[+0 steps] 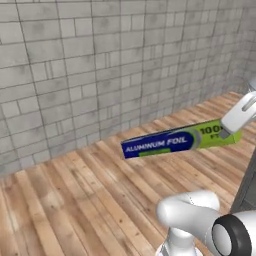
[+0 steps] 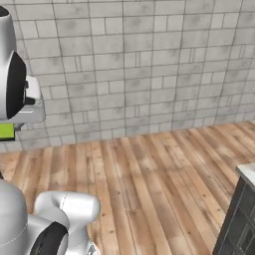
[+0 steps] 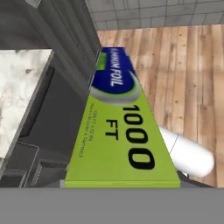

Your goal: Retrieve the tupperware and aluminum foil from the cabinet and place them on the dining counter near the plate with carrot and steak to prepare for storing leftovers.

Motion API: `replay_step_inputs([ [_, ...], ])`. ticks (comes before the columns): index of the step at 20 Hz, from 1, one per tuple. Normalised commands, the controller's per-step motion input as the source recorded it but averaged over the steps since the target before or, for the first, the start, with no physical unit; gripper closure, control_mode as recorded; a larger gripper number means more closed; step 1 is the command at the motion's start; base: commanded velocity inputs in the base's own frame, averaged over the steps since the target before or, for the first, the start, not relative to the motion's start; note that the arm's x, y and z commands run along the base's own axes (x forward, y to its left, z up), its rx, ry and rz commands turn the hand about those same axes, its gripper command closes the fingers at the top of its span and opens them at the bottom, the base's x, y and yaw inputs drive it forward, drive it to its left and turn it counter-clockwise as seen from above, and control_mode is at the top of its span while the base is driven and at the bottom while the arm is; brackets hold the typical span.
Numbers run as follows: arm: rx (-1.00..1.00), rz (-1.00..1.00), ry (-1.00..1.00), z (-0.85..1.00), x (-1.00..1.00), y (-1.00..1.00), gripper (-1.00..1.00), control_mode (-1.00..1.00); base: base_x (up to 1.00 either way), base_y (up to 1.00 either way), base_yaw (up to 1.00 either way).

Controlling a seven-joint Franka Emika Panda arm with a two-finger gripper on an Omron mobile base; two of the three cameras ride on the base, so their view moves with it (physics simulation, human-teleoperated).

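Gripper (image 1: 227,131) holds foil (image 1: 172,140) by its green end, box level in the air over wood floor (image 1: 75,200), brick wall (image 1: 100,65) behind.

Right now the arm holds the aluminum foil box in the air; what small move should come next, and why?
Probably keep the grip and carry the aluminum foil box toward the marbled counter. The gripper clamps the box's green end, and the box hangs over wooden floor, with the counter's corner off to one side in the hand view.

Glossy white rounded arm (image 1: 200,220) links — black ring-shaped joint caps.
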Motion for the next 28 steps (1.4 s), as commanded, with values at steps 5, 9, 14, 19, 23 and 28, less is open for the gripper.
replay_step_inputs([
  [5, 0.0, 0.0, 0.0, 0.0, 0.0, 0.0, 1.0, 1.0, 1.0, 0.06, -0.37],
  [9, 0.0, 0.0, 0.0, 0.0, 0.0, 0.0, 1.0, 1.0, 1.0, 0.01, -0.4],
  [14, 0.0, 0.0, 0.0, 0.0, 0.0, 0.0, 1.0, 1.0, 1.0, 0.0, -0.44],
  [19, 0.0, 0.0, 0.0, 0.0, 0.0, 0.0, 1.0, 1.0, 1.0, 0.0, -0.46],
  [23, 0.0, 0.0, 0.0, 0.0, 0.0, 0.0, 1.0, 1.0, 1.0, 0.0, -0.47],
  [28, 0.0, 0.0, 0.0, 0.0, 0.0, 0.0, 1.0, 1.0, 1.0, 0.0, -0.47],
])
